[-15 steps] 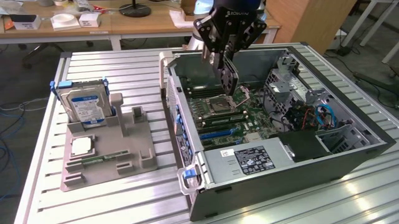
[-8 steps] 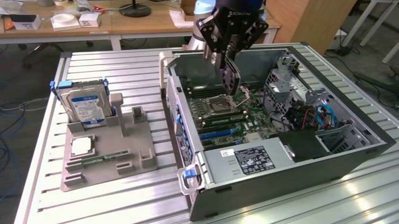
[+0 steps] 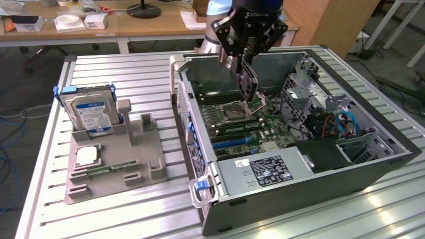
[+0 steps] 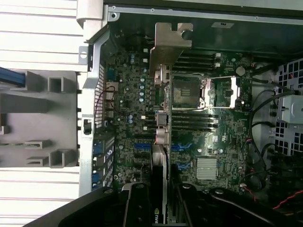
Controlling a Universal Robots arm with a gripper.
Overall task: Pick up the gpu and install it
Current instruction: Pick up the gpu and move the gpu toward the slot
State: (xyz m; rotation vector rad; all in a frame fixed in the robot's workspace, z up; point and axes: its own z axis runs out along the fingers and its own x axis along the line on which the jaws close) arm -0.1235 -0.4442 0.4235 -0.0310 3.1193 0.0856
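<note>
Slatted aluminium surface (image 3: pixel 119 69), open black computer case (image 3: pixel 371 169) centre-right in the exterior view, and the black end effector (image 3: pixel 240 59) is clamped on the thin dark gpu card with silver bracket (image 3: pixel 248 84), edge-down over the green motherboard (image 3: pixel 265 124). Any tilt, I'd say, and its edge misses the blue slot (image 3: pixel 232 143) or clips the processor socket (image 3: pixel 234 107).
</note>
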